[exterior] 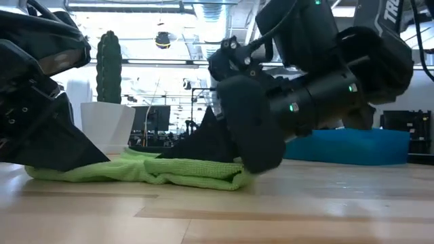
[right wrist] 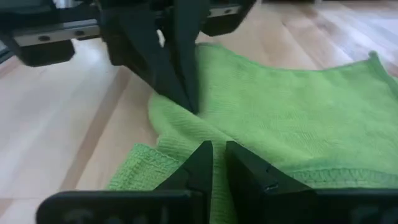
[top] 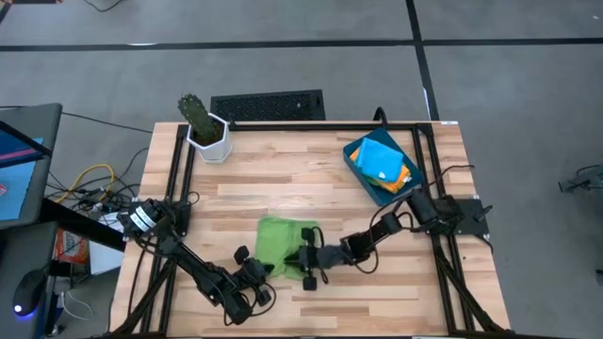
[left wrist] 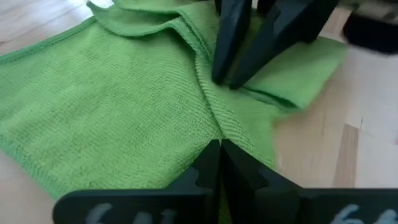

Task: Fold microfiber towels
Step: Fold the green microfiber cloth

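Both pincers meet on my lime green towel [top: 280, 242] near the bench's [top: 283, 179] front edge; left pincer [left wrist: 219, 149] pinches its fabric, fingers together; right pincer [right wrist: 214, 152] sits at a fold, open by a narrow gap; other towels [top: 383, 162] sit in the blue tray [top: 356, 168].

Lime green towel [top: 279, 244], dark-blue tray [top: 356, 170] of bright blue, orange cloths [top: 382, 160], pale wood table [top: 283, 188].

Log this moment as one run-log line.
step: folding lime green towel | left gripper: jaws shut on towel's near edge | right gripper: jaws part open at towel | blue tray: towels heaped
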Robot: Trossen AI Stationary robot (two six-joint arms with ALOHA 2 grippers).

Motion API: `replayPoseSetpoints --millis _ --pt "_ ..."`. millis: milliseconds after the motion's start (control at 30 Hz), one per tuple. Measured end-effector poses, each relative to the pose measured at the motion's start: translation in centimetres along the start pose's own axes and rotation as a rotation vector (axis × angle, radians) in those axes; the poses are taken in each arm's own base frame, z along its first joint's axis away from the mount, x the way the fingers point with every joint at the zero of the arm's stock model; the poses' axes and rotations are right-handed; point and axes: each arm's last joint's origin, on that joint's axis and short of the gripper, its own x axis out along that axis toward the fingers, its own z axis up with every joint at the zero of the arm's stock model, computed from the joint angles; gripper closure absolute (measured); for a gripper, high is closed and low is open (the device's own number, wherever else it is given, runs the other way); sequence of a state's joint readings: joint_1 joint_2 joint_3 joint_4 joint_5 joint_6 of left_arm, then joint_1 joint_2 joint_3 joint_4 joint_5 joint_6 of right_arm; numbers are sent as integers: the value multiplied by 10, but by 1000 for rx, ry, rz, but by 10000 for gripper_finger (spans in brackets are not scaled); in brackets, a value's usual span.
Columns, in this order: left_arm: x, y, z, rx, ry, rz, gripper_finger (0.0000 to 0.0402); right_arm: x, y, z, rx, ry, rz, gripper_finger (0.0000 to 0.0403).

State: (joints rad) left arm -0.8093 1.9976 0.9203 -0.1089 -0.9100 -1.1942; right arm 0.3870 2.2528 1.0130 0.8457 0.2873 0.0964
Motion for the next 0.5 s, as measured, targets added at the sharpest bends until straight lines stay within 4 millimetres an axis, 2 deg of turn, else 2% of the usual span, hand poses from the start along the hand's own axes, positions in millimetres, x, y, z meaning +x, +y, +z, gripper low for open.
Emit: replayPoseSetpoints --millis 167,267,367,500 --pt "-1 0 0 6 1 -3 395 -16 16 27 -42 -75 56 333" --pt "-1 -1 0 11 0 -3 395 -29 25 39 -79 -116 13 333" --pt "-1 -1 0 15 -5 -6 395 -35 29 37 -69 -112 -16 333" --pt "-1 -1 0 19 -6 -7 395 -33 32 13 -84 -67 -133 334"
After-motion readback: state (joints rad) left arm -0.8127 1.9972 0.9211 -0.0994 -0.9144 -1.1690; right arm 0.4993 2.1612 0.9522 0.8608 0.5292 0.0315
